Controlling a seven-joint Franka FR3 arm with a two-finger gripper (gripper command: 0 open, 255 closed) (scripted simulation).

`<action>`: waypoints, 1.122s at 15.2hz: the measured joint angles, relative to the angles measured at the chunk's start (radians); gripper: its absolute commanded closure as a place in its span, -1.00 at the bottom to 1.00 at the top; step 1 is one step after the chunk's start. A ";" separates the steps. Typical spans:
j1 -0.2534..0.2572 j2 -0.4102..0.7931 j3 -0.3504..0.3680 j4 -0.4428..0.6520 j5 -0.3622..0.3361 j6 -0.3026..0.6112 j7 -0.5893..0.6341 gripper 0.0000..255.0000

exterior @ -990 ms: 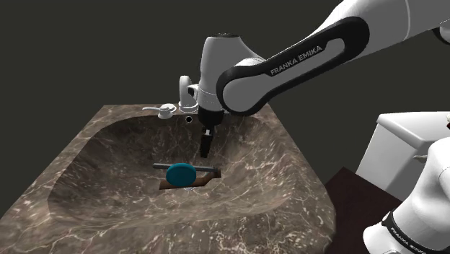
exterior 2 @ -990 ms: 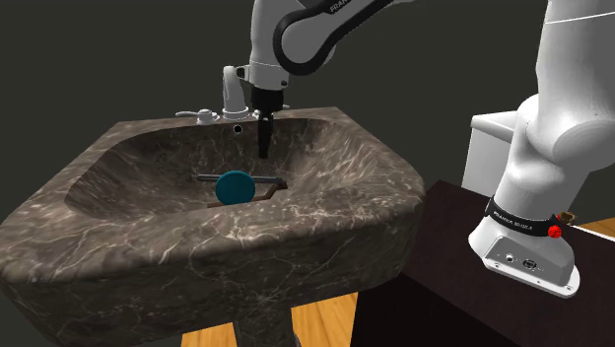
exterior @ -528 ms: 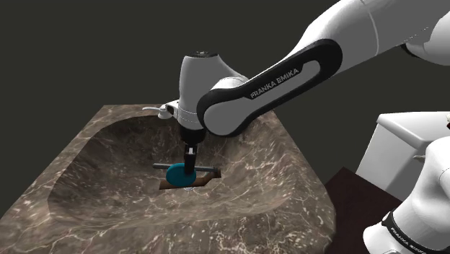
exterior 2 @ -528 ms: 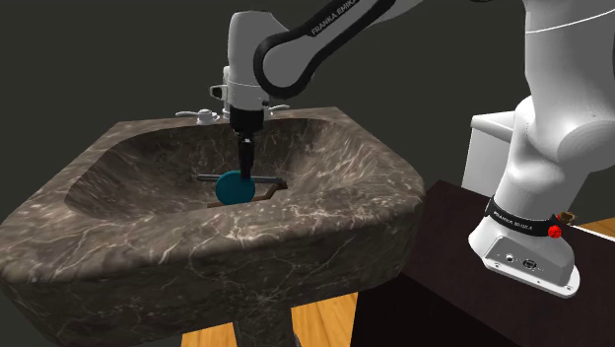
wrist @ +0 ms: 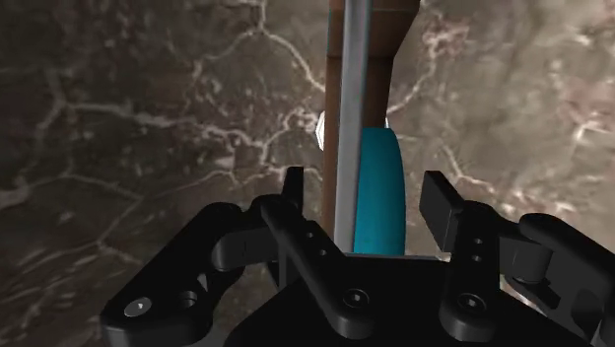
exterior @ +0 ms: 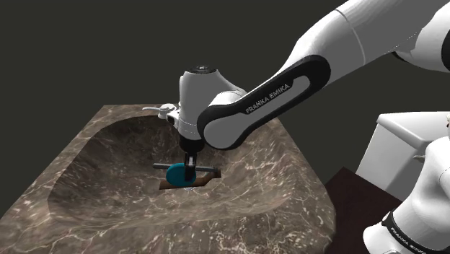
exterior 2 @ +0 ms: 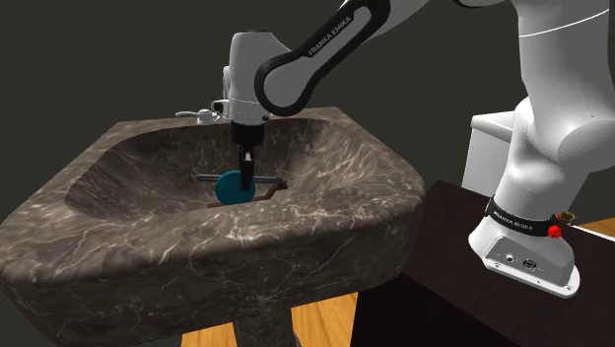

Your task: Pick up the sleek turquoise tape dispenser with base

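The tape dispenser [exterior: 175, 174] lies at the bottom of a dark marble sink [exterior: 303, 198]. It has a turquoise disc, a grey bar and a brown base. In the second exterior view the dispenser [exterior 2: 231, 187] sits mid-basin, with my gripper [exterior 2: 246, 184] lowered straight onto it. In the shoulder view the gripper [exterior: 190, 173] overlaps the disc's right edge. The wrist view shows the dispenser [wrist: 379, 187] between my gripper's [wrist: 365, 197] two fingers. One finger stands beside the brown base, the other beside the turquoise disc, each with a narrow gap. Nothing is clasped.
A pale faucet [exterior: 166, 110] stands on the sink's back rim, close behind my wrist. The basin walls [exterior 2: 197, 246] rise on all sides of the dispenser. A white fixture [exterior: 404, 144] and the dark stand top [exterior 2: 444, 256] lie to the right.
The arm swung towards the views' left and came down; the gripper went from hanging above the basin to straddling the dispenser. The dispenser has not moved.
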 measured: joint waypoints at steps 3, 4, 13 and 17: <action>0.000 0.002 0.000 0.000 0.000 0.002 0.000 1.00; 0.000 0.002 0.000 0.000 0.000 0.002 0.000 1.00; -0.001 -0.020 0.003 0.009 0.004 -0.029 0.000 1.00; -0.006 -0.053 0.006 0.026 0.013 -0.077 -0.005 1.00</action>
